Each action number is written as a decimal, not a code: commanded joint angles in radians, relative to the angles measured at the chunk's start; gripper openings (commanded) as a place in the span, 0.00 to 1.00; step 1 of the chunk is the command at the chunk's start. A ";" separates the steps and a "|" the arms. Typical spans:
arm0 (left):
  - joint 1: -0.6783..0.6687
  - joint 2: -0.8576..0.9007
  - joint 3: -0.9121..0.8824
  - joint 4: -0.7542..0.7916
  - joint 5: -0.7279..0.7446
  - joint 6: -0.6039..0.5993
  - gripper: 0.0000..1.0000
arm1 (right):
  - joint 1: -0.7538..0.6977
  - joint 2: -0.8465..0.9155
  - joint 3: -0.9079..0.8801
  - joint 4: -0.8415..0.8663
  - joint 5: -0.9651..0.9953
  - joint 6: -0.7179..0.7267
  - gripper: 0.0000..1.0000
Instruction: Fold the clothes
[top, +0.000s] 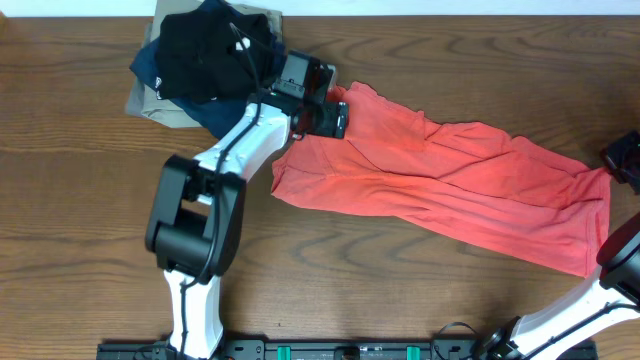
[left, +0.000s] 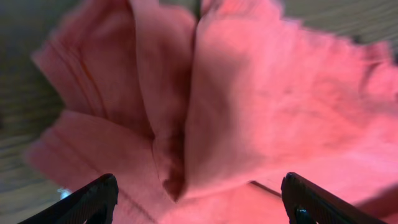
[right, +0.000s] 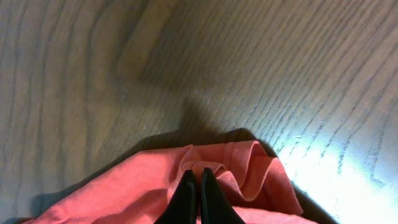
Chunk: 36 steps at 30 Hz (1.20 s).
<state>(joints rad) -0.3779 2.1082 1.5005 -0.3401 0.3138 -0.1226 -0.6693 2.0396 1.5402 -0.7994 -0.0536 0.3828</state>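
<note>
1. Pile of dark and tan clothes: lies just beyond the left end of the red garment, apparently set aside so it stays out of the working area.
2. Left gripper: positioned over the garment's left end, fingers spread wide with cloth bunched in deep folds between them. Nothing is clamped. This looks like an approach for a corner grasp.
3. Red garment: soft knit, matte, heavily creased. It lies stretched diagonally across the wooden table, unfolded.
4. Right gripper: at the garment's right end, fingers pressed together on a rolled, ribbed hem, probably to anchor that end for the fold.
</note>
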 joint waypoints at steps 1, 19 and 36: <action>-0.001 0.026 0.009 0.022 0.019 0.018 0.85 | 0.011 0.006 0.019 0.002 -0.003 0.013 0.01; -0.022 0.062 0.009 0.042 0.079 0.041 0.78 | 0.011 0.006 0.019 0.002 -0.003 0.012 0.01; -0.037 0.046 0.009 0.024 -0.029 0.051 0.06 | 0.010 0.006 0.019 -0.001 -0.002 0.012 0.01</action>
<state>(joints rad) -0.4160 2.1529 1.5005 -0.3168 0.3481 -0.0780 -0.6662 2.0396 1.5402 -0.7990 -0.0536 0.3832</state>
